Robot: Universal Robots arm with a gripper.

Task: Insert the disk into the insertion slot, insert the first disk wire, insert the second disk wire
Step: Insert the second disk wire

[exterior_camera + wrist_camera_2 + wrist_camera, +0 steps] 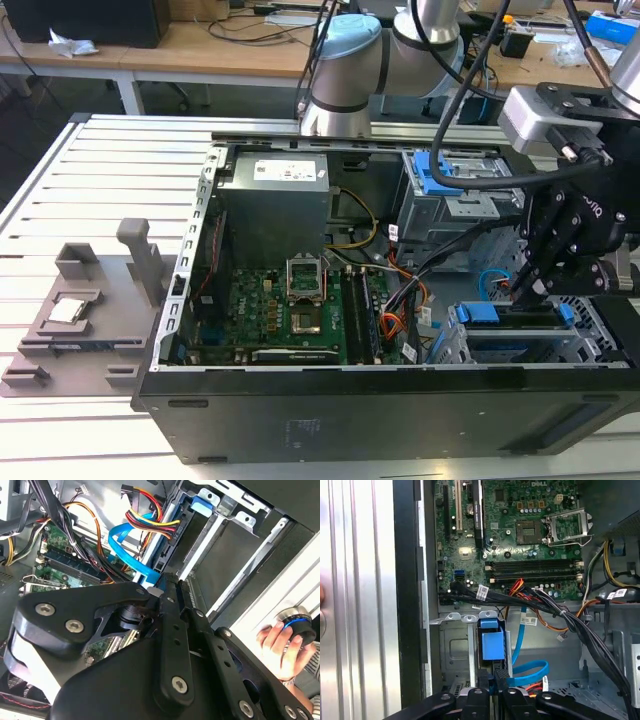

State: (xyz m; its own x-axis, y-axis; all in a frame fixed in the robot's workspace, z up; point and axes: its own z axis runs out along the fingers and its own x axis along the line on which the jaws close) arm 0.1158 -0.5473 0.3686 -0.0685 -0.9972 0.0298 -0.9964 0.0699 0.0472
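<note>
The disk [515, 318] lies in the top bay of the insertion slot [520, 350], a silver cage at the case's front corner on the exterior view's right. Its blue carrier tab [492, 645] [202, 504] stands out at the cage's end. My gripper [522, 293] hangs just above the disk's inner edge. In both wrist views its fingers are shut [165, 587] [497, 677] on the end of the second disk wire [127, 545], a flat light-blue cable that loops away [532, 672] over the case floor. A bundle of red, yellow and black wires [150, 520] runs to the disk's edge beside it.
The open case holds a green motherboard [290, 310], a grey power supply [275, 200] and a taller cage with a blue latch [440, 175]. Thick black cables [570, 620] cross beside the slot. A grey fixture [90, 300] sits on the table. A person's hand [277, 647] grips a round knob outside the case.
</note>
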